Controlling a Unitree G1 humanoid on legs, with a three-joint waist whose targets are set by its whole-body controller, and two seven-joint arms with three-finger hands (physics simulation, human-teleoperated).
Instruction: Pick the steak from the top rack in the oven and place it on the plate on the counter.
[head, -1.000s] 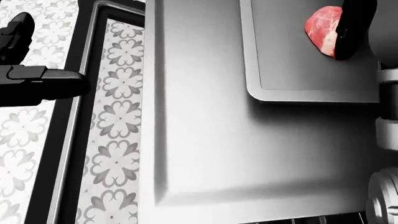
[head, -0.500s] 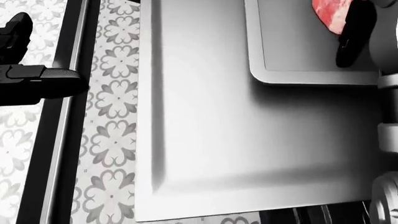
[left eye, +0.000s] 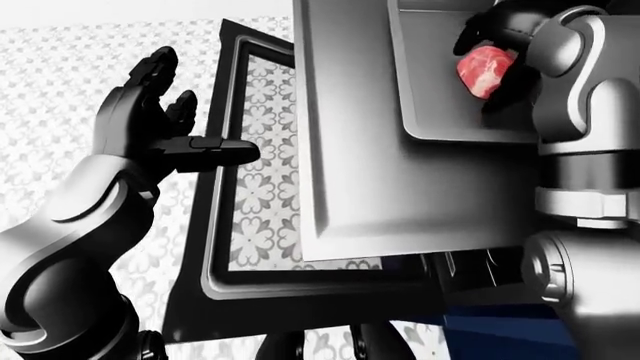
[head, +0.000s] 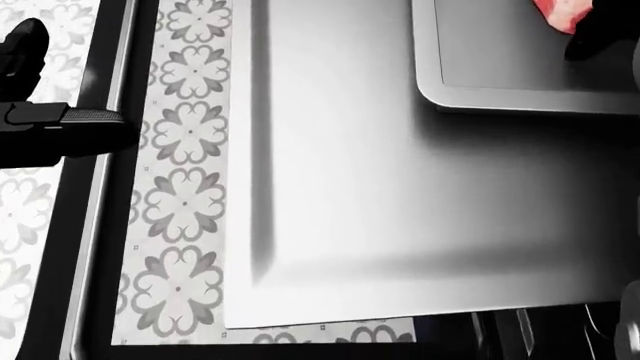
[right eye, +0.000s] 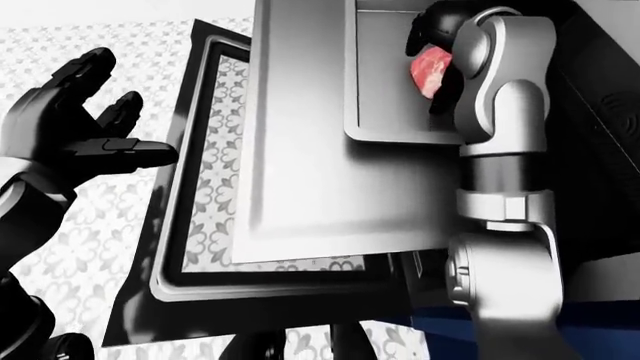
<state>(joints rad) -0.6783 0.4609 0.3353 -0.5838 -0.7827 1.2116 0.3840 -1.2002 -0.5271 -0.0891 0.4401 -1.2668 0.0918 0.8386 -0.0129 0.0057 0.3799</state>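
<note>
steak (left eye: 486, 70) is still on the tray with the right hand (left eye: 500, 45) closed round it; tray (left eye: 440, 112) cleared next. left hand (left eye: 150, 120) open.

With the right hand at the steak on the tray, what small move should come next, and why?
Probably lift the right hand straight up a little. Its dark fingers appear wrapped around the red steak, above the small grey tray, so the grasp seems made. The left hand is open, off to the left, clear of the oven door.
</note>
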